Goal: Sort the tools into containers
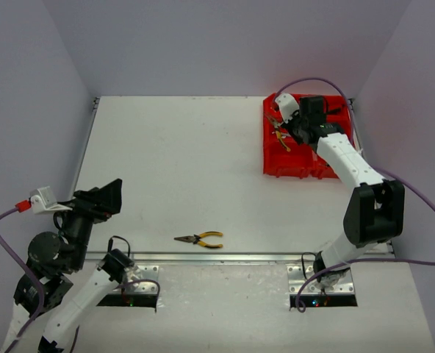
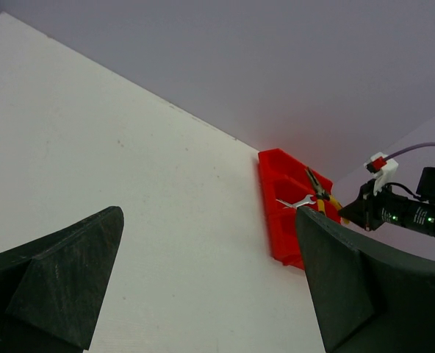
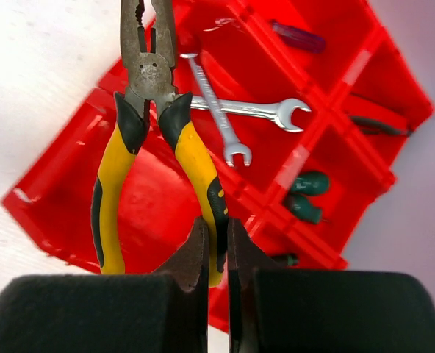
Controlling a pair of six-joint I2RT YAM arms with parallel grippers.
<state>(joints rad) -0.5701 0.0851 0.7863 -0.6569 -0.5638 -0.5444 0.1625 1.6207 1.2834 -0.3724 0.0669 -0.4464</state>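
Right gripper (image 3: 216, 229) pinching yellow pliers (image 3: 150, 81) over red tray (image 3: 52, 209), far-right corner; contact with tray unclear. Left gripper (image 2: 206, 243) spread, near-left corner.

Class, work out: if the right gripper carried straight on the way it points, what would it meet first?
Probably the red tray: the right gripper, shut on the yellow-handled pliers, points down at it. Depth is unclear.

You have open bench (image 1: 188, 162) on every side of the small pliers (image 1: 199, 239) lying near the front edge. Over the red tray (image 1: 283, 168) it's tight: the right arm (image 1: 350, 158) hangs above it, the side wall (image 1: 401, 88) stands close, and crossed wrenches (image 3: 216, 107) lie under the held pliers (image 3: 150, 73).
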